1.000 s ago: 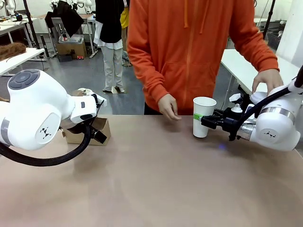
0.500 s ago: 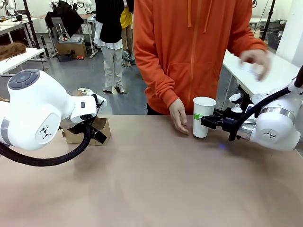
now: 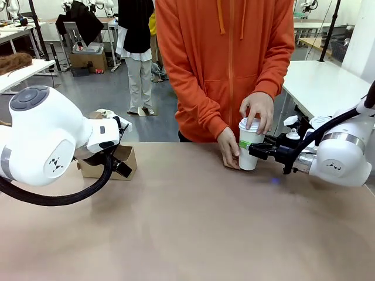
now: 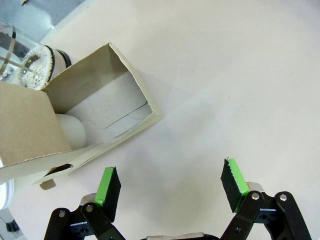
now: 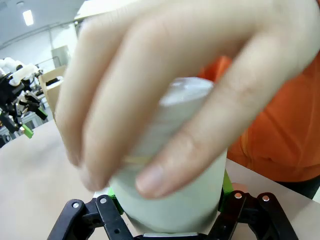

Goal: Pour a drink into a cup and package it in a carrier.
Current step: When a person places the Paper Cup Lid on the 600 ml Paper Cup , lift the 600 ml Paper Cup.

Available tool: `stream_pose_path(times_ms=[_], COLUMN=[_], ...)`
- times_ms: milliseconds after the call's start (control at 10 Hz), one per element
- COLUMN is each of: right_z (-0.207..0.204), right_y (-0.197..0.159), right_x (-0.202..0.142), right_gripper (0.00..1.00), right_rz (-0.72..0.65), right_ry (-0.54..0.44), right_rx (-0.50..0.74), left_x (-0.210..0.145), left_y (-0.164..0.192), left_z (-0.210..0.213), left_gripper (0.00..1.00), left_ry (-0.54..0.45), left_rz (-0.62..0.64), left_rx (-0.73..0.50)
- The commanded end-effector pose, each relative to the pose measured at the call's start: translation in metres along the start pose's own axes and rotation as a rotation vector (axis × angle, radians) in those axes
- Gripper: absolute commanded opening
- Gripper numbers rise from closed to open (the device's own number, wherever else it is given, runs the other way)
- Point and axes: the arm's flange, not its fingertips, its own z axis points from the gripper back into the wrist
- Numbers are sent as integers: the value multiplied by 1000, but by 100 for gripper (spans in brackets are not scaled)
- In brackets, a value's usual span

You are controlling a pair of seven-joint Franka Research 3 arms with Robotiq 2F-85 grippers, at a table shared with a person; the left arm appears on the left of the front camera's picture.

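Now the right claw (image 3: 251, 148) clamps the upright cup (image 3: 248, 161) under a person's hand (image 3: 256, 111), the carrier (image 4: 100, 100) well apart, just ahead of the empty, wide-open left claw (image 4: 170, 187).

The person's hand (image 3: 258, 110) now covers the cup (image 3: 248, 155); the other hand (image 3: 229, 149) touches its side.

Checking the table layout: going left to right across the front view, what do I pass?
The robot's white left arm → small brown cardboard carrier → tall white paper cup → robot's white right arm.
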Motion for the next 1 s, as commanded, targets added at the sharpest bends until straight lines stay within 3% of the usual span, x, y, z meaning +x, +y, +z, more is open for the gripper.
stream_pose_path(times_ms=[0, 900], right_z=[-2, -2], right_y=[2, 2], right_x=[4, 4], right_gripper=[80, 80], right_rz=[2, 2], right_ry=[-12, -12], right_rx=[-9, -9], left_x=[0, 0], left_y=[0, 0], left_z=[0, 0], left_gripper=[100, 100], left_ry=[-1, -1], left_rz=[0, 0], left_rx=[-1, -1])
